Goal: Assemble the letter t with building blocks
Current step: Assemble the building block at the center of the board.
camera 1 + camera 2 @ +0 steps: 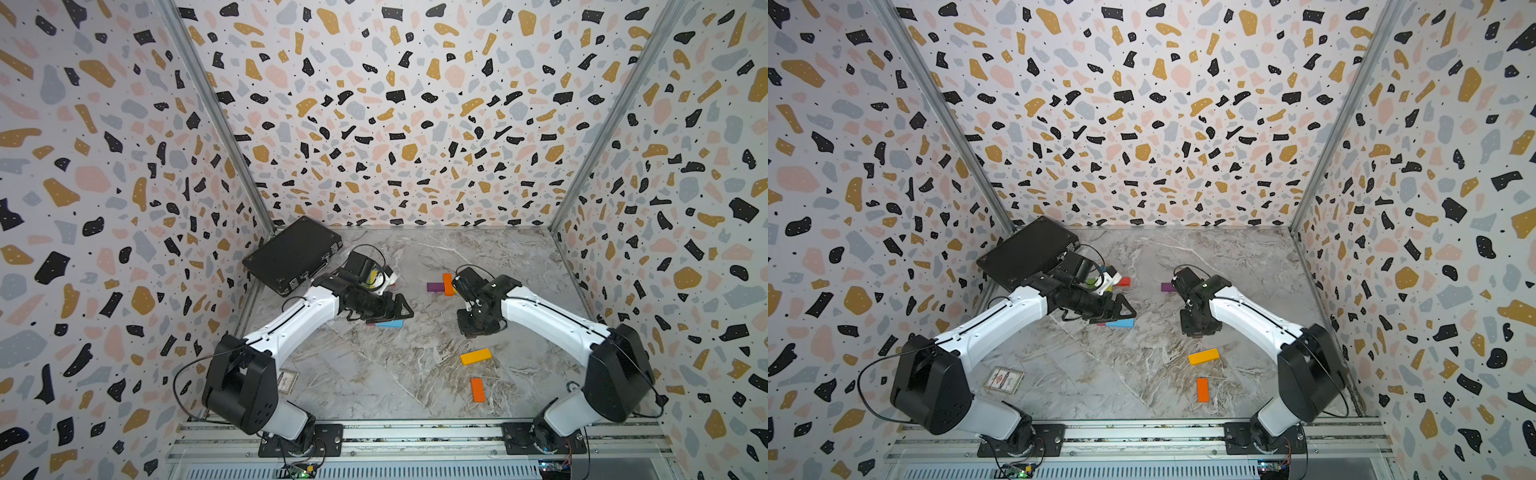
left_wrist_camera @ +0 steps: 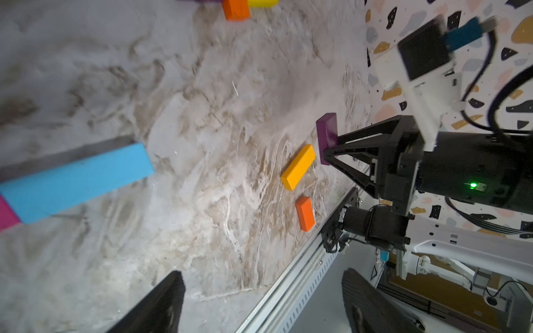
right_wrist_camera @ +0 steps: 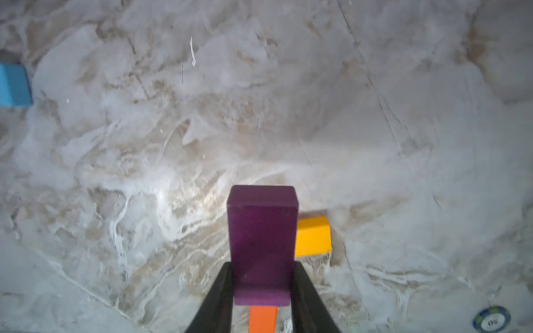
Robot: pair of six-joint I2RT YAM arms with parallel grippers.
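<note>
While right fingers [image 3: 216,302] pinch a short, flat purple block [image 3: 262,245] (matte, rounded corners), left fingers [image 2: 161,305] stand spread, empty

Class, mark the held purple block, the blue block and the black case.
held purple block [image 3: 262,245]: right wrist view, broad face
blue block [image 2: 78,183]: left wrist view, top face
black case [image 1: 291,253]: a top view, lid

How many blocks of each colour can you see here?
Purple blocks: 2
Orange blocks: 2
Yellow blocks: 2
Blue block: 1
Pink block: 1
Red block: 1
Green block: 1
Total: 10 clearly seen; colour slivers beside the left arm may be more.
</note>
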